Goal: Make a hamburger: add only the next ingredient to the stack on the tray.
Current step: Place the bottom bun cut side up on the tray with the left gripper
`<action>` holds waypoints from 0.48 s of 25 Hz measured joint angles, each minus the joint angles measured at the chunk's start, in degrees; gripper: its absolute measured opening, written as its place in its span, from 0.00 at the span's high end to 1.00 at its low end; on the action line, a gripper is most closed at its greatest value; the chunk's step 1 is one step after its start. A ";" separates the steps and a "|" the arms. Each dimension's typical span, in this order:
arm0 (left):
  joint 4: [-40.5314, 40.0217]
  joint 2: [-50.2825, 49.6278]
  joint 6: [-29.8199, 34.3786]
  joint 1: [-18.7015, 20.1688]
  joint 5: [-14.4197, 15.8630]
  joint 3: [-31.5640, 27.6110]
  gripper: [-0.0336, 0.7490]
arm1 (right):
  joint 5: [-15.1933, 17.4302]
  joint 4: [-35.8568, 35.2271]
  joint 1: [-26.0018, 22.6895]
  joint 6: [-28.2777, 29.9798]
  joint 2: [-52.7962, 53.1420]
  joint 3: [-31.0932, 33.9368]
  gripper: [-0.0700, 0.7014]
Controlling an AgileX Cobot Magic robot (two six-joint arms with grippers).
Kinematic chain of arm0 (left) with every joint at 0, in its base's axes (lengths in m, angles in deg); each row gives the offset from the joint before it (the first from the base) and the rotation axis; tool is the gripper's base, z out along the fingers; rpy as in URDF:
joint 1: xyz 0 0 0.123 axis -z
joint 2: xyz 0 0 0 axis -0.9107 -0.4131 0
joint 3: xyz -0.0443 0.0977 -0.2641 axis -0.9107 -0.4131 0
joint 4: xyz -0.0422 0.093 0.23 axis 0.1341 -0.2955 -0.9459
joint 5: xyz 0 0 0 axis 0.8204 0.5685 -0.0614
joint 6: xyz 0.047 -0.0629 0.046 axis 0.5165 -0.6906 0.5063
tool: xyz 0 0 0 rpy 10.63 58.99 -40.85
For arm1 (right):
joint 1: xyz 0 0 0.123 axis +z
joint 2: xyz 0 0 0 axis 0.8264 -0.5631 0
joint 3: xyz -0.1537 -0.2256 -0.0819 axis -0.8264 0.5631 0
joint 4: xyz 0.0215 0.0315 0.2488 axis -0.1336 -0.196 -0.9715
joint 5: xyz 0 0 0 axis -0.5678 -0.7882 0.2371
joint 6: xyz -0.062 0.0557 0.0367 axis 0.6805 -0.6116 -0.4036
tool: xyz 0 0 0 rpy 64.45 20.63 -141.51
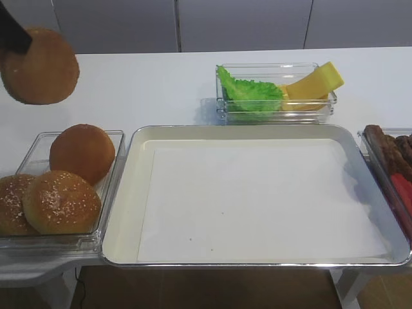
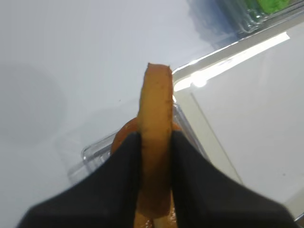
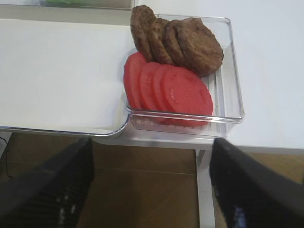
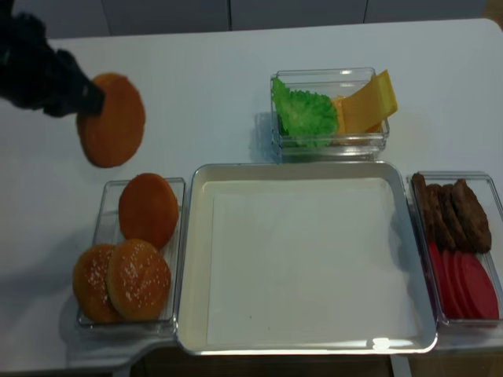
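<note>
Bun half (image 1: 40,66), the round flat seedless one with the smooth golden-brown crust, hangs on edge in the left gripper (image 2: 154,159), whose black jaws are pinched shut on its two faces; the left wrist view shows it as a thin upright disc, its flat plane running away from the camera. From that pincer the large rectangular silver metal tray (image 1: 129,187) with its white paper liner lies ahead, lower and to the right, past the clear plastic tub of buns (image 1: 112,138) directly beneath. That arm is plainly the nearer one. No stack shows on the liner, which looks flat, so the disc would likely need tipping flat before release. The right gripper (image 3: 152,183) hovers apart in front of the clear tub of brown patties and red tomato slices (image 3: 230,71), its jaws spread wide and holding nothing.
</note>
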 joint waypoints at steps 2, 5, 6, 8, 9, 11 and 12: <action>-0.14 0.40 -0.15 3.33 -0.63 0.29 0.78 | 0.00 0.00 0.00 0.00 0.00 0.00 0.17; -2.83 0.61 -1.86 9.24 -1.30 0.34 0.78 | 0.00 0.00 0.00 0.00 0.00 0.00 0.17; -4.58 0.61 -3.22 11.72 -1.62 0.34 0.78 | 0.00 0.00 0.00 0.00 0.00 0.00 0.17; -8.39 0.61 -6.24 16.75 -3.42 0.34 0.78 | 0.00 0.00 0.00 0.00 0.00 0.00 0.17; -10.61 0.61 -7.96 19.73 -4.39 0.34 0.78 | 0.00 0.00 0.00 0.00 0.00 0.00 0.17; -14.33 0.36 -11.07 25.37 -6.76 0.34 0.78 | 0.00 0.00 0.00 0.00 0.00 0.00 0.17; -16.10 -0.16 -12.97 28.45 -7.86 0.34 0.78 | 0.00 0.00 0.00 0.00 0.00 0.00 0.17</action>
